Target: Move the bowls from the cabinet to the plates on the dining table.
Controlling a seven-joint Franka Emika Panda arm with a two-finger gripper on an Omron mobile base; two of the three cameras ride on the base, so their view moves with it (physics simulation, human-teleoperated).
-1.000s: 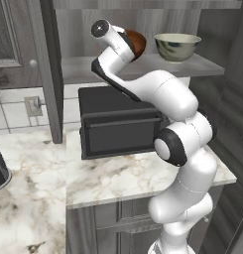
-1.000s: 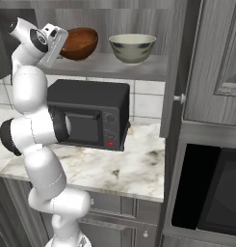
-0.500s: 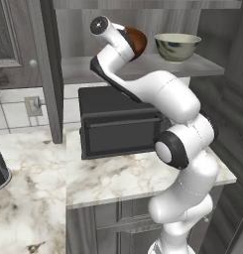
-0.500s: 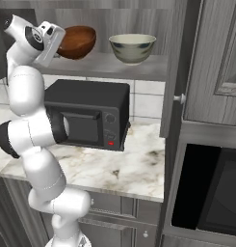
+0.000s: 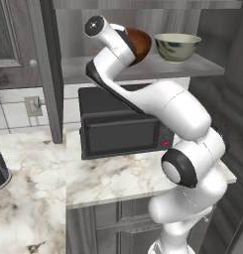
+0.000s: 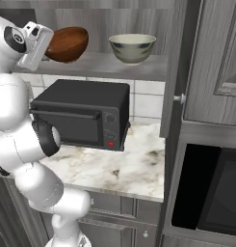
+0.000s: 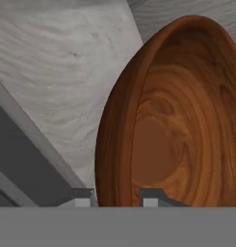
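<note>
Hand view alone shows the tool (image 7: 117,195) pinching the brown bowl's (image 7: 167,116) rim; right base view shows it tilted, off the shelf (image 6: 114,65), near its left edge, the cream bowl (image 6: 132,47) well apart.

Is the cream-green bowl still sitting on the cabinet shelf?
Yes, the cream-green bowl rests upright on the grey shelf, apart from the brown bowl.

This is a rendered home kitchen. A grey wood-grain cabinet (image 6: 206,58) with raised-panel doors hangs at one to three o'clock in the right base view, its shelf (image 6: 138,67) holding bowls. Below, at nine o'clock, a black microwave (image 6: 83,113) sits on a brown-veined marble counter (image 6: 124,169) before a white tiled wall (image 6: 146,101). A built-in oven (image 6: 211,193) fills five o'clock.
</note>
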